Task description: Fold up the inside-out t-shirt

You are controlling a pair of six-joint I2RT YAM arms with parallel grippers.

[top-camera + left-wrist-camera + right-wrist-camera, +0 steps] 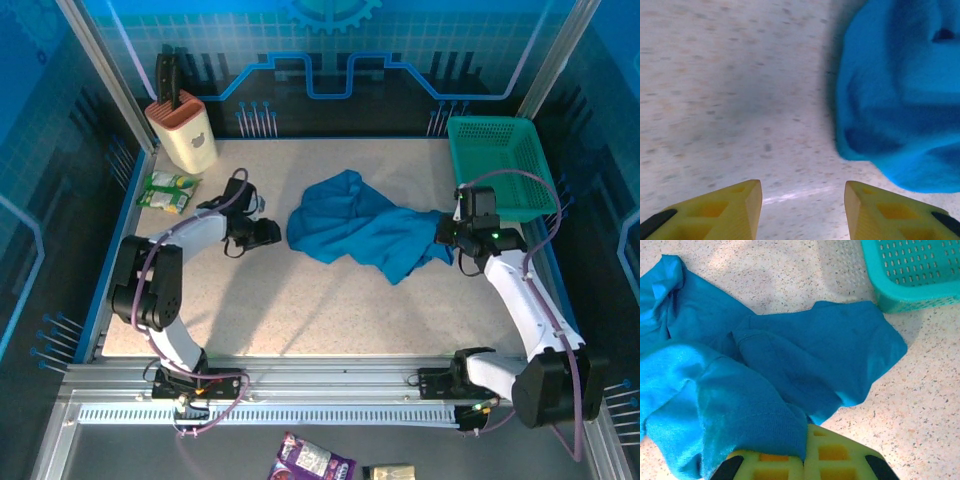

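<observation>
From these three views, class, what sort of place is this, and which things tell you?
Probably a robot test cell: a left arm and right arm bolted to an aluminium rail at a speckled table, blue panels walling it in, and staged props: a crumpled blue t-shirt, teal basket, knife block.

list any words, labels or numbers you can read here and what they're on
No text here can be read.
Print on the green packet: too small to read.
Print on the purple packet: blurred, unreadable.
The t-shirt and the basket: no text seen.
</observation>
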